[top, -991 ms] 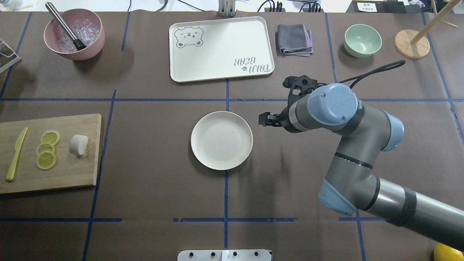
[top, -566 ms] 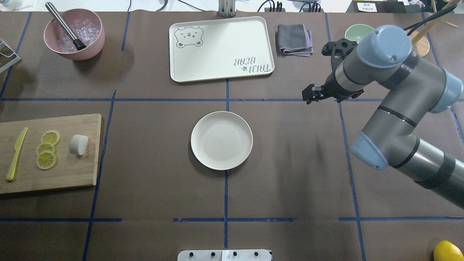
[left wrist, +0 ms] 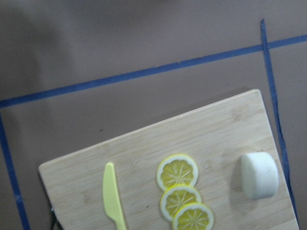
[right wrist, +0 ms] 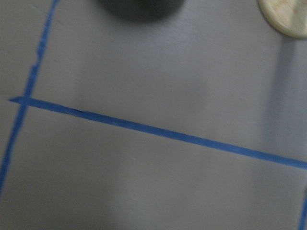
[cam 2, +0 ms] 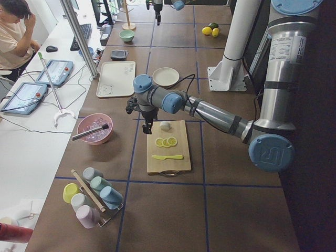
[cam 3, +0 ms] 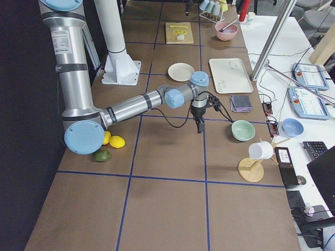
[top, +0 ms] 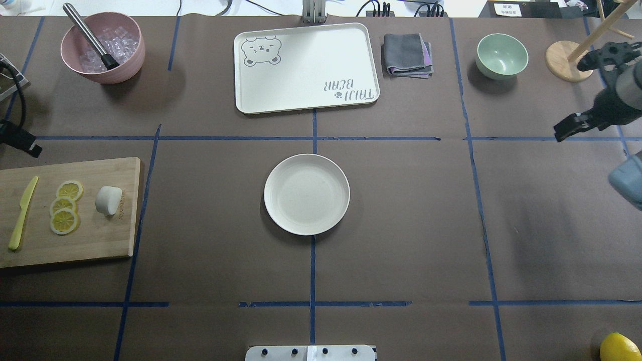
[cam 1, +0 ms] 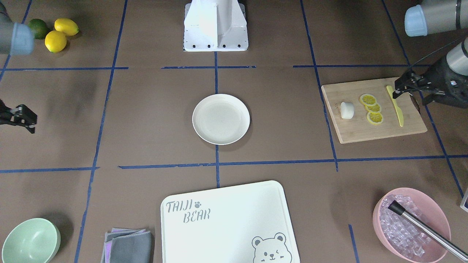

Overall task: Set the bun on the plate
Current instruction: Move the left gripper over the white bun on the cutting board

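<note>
Brown table (top: 401,225), blue tape (top: 312,271), cream plate (top: 306,194)

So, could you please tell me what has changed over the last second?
The right gripper swung away from beside the plate, out to the robot's right. The left gripper came into view by the cutting board. Nothing was grasped or released; the bun and plate stayed put.

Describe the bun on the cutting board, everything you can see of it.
The bun is a small, plain white, smooth lump, rounded like a pillow, with a matte, doughy look. It appears whole and lies on the wooden cutting board, near the board's edge that faces the table's middle. Three lemon slices lie beside it, with a gap between. Only the board touches it.
</note>
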`<move>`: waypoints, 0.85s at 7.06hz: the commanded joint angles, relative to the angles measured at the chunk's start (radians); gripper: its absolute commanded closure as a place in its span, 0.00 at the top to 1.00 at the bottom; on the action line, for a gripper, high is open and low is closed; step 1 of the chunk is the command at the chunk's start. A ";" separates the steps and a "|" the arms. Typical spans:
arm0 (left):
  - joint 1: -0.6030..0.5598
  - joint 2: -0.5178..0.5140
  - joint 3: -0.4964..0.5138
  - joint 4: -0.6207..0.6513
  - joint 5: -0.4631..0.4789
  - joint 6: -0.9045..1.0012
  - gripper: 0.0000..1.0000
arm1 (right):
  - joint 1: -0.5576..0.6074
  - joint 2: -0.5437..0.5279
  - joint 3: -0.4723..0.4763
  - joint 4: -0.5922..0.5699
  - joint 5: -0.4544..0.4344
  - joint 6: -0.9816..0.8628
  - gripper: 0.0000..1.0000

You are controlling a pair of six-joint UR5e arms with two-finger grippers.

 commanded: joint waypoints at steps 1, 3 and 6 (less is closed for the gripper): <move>0.123 -0.088 0.002 0.002 0.031 -0.121 1.00 | 0.214 -0.206 -0.010 0.004 0.187 -0.106 1.00; 0.222 -0.110 0.019 -0.008 0.131 -0.173 1.00 | 0.305 -0.283 -0.001 0.005 0.193 -0.181 1.00; 0.228 -0.089 0.071 -0.035 0.136 -0.199 1.00 | 0.305 -0.282 -0.004 0.005 0.192 -0.185 1.00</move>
